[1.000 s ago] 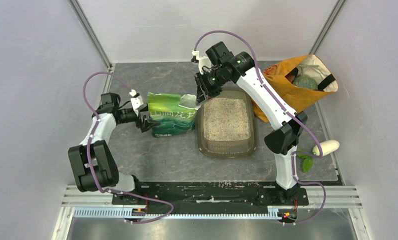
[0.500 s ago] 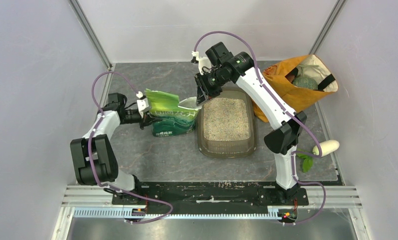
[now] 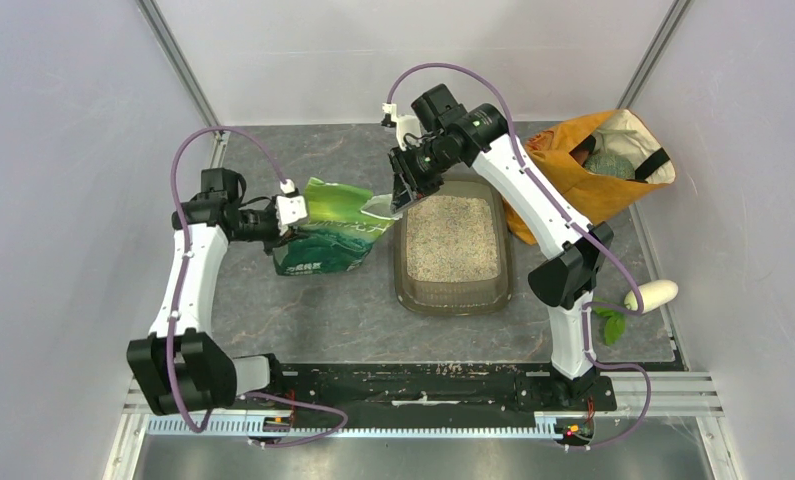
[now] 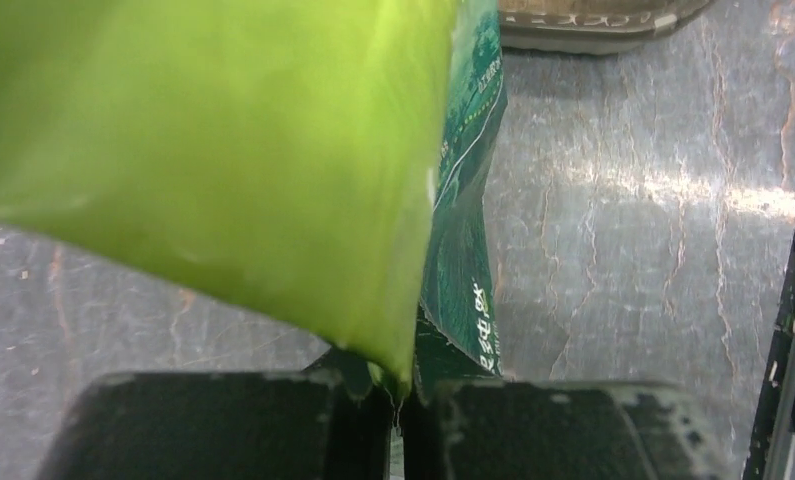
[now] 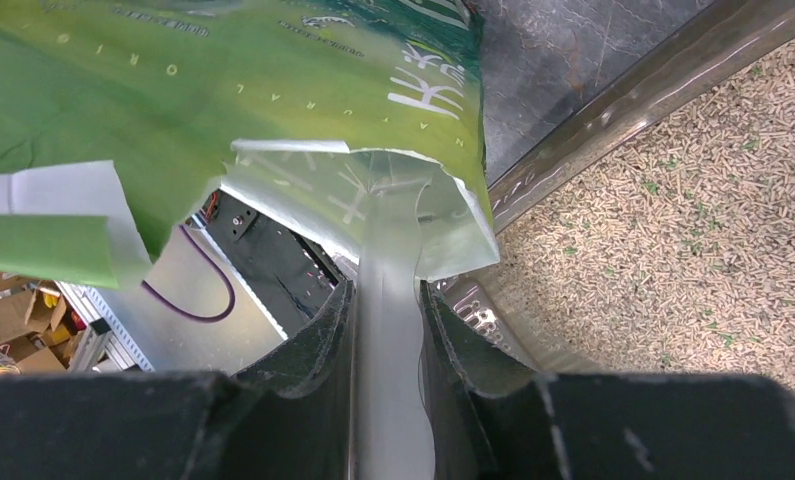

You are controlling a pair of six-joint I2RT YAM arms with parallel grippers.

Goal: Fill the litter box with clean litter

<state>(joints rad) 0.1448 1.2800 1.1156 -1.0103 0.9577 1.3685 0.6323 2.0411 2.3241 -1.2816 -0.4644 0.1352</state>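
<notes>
The litter box point(image 3: 402, 272) lies mid-table, its floor covered with pale clean litter point(image 3: 451, 238). In the right wrist view the litter point(image 5: 693, 200) lies behind the box's rim point(image 5: 613, 110). To its left, a glossy green pouch point(image 3: 328, 235) is held up between both arms. My left gripper point(image 3: 295, 220) is shut on the pouch's left end. In the left wrist view, the jaws point(image 4: 405, 395) pinch the pouch's thin green edge point(image 4: 223, 150). My right gripper point(image 3: 403, 196) is shut on the pouch's silver-lined mouth flap by the box's far-left corner. In the right wrist view, that flap point(image 5: 388, 230) runs between the fingers point(image 5: 385, 300).
An orange cloth bag point(image 3: 583, 170) with things inside leans at the back right, touching the box's far corner. A white cylinder point(image 3: 651, 294) and a green leafy piece point(image 3: 609, 322) lie at the right edge. Enclosure walls stand on three sides.
My left gripper has shut on the pouch's left end, and the arm has risen, tilting the pouch and pulling it slightly left. The right arm has not moved.
</notes>
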